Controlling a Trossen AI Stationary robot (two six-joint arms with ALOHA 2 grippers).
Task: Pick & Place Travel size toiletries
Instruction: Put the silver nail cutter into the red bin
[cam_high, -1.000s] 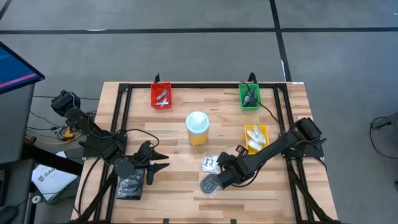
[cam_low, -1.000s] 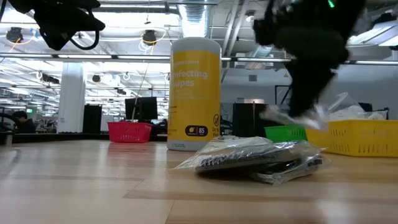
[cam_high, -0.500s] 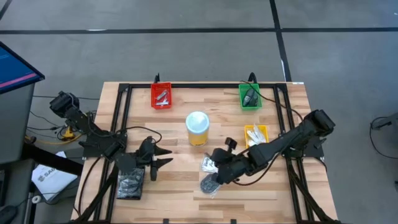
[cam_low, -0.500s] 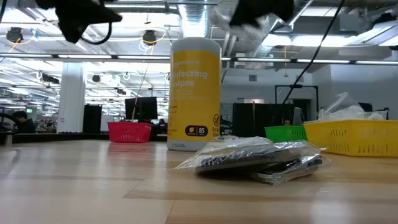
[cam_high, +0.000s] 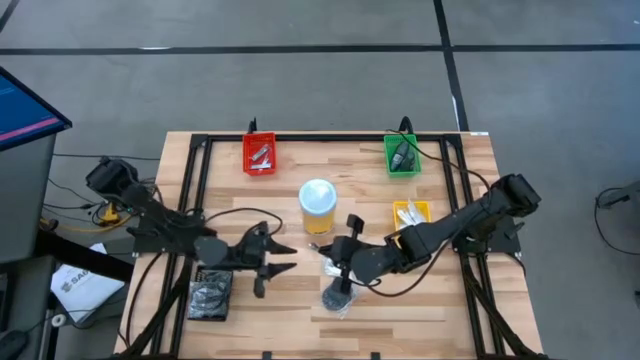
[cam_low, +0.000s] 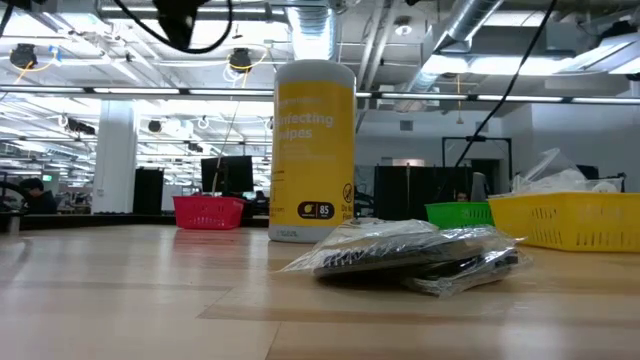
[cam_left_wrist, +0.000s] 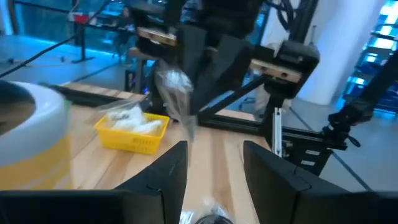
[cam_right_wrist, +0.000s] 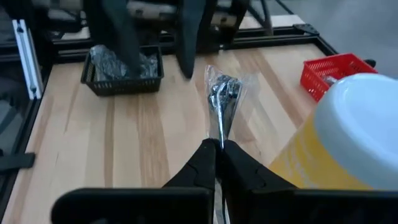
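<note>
My right gripper is shut on a small clear bag with a silvery bit and holds it above the table's middle, just near of the tall yellow tub. My left gripper stands open a short way to the left, its fingers level and aimed at that bag. Below the right gripper, a dark bundle in a clear bag lies flat on the wood. My right gripper pinches one end of the clear bag between its two fingertips. The fingers slant down toward the table's left. The bag sticks out beyond the fingertips, lifted clear of the table, with the silvery bit inside it.
A red tray and a green tray sit at the far edge, and a yellow tray with white sachets is at the right. A black tray with dark bundles sits near left.
My right gripper has risen from the table with the small clear bag, gone toward the table's left and tipped from steeply down toward level. My left gripper has moved toward the table's right, toward the held bag, and stays open. The dark bundle has stayed where it lay.
</note>
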